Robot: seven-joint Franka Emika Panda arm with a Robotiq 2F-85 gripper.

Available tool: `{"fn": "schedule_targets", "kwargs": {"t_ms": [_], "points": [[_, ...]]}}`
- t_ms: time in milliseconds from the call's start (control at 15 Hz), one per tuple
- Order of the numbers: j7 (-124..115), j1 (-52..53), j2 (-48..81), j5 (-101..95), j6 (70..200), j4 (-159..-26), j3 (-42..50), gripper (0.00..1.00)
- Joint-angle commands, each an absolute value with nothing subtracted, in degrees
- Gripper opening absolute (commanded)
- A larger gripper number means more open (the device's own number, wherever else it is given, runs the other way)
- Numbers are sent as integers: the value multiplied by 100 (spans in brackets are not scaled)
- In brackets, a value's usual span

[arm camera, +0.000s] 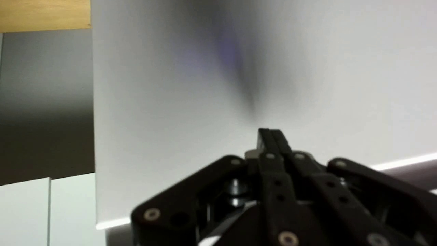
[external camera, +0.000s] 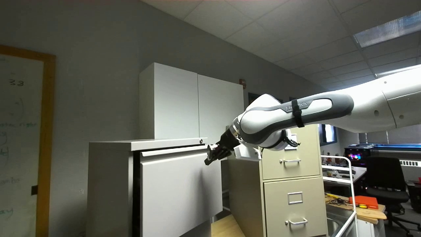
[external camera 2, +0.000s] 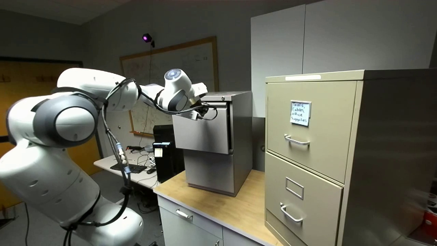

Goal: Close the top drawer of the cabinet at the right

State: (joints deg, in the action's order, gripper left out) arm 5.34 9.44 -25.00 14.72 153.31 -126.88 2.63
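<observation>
Black fingers crowd the bottom of the wrist view, clenched together with nothing between them, their tips aimed at the broad grey face of the top drawer. That drawer is not yet home: it stands partly out of the cabinet, a dark gap showing behind one end of its front in an exterior view, and the cabinet itself sits on the wooden tabletop. The coming push, I judge, turns on one relation: the front lies straight ahead of the fingers, its long axis running level across their line, so the shove should go squarely back into the cabinet. Their tips sit high, near the front's upper edge (whether they touch or just miss it I cannot tell, though their shadow falls close below). Pressing that high, or off the middle, might make the drawer bind; a slow, even push seems wisest.
</observation>
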Motion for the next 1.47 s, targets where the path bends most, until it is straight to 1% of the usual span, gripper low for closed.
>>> {"fn": "schedule_targets", "kwargs": {"t_ms": [0,800,1400], "points": [[662,1155,-2561,1677,15263,-12589,290,0],[1313,1657,-2282,1784,15595,-12068,416,0],[1506,1677,-1575,2163,15452,-11518,535,0]]}}
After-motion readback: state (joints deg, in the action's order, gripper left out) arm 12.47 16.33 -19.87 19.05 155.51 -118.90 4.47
